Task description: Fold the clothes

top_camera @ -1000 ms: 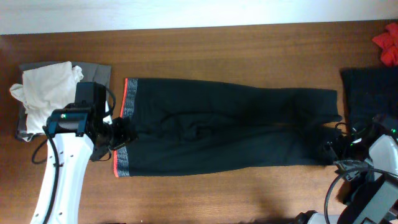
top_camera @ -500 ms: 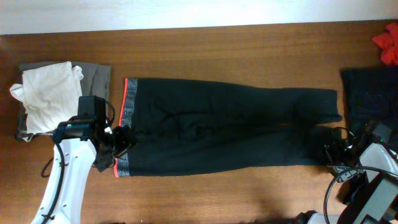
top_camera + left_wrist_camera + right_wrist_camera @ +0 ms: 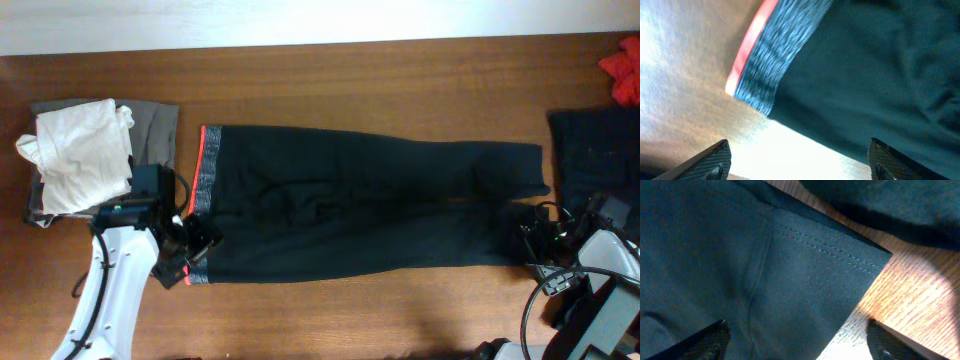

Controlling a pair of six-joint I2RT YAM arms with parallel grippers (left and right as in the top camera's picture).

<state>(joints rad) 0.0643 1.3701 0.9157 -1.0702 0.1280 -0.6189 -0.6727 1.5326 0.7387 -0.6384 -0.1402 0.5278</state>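
Dark leggings (image 3: pixel 360 205) lie flat across the wooden table, with a grey waistband edged in orange (image 3: pixel 205 200) at the left and leg cuffs at the right. My left gripper (image 3: pixel 190 250) is open at the lower left corner of the waistband (image 3: pixel 762 75), its fingers (image 3: pixel 800 162) spread above the near edge of the cloth. My right gripper (image 3: pixel 530 245) is open at the lower leg cuff (image 3: pixel 835 265), its fingers (image 3: pixel 797 342) straddling the hem corner.
A pile of cream and grey clothes (image 3: pixel 75 150) lies at the far left. A dark folded garment (image 3: pixel 590 150) lies at the right edge, and a red cloth (image 3: pixel 625 70) at the far right corner. Cables trail by the right arm.
My left gripper has moved down along the waistband towards its lower corner. My right gripper has shifted slightly at the leg cuff.
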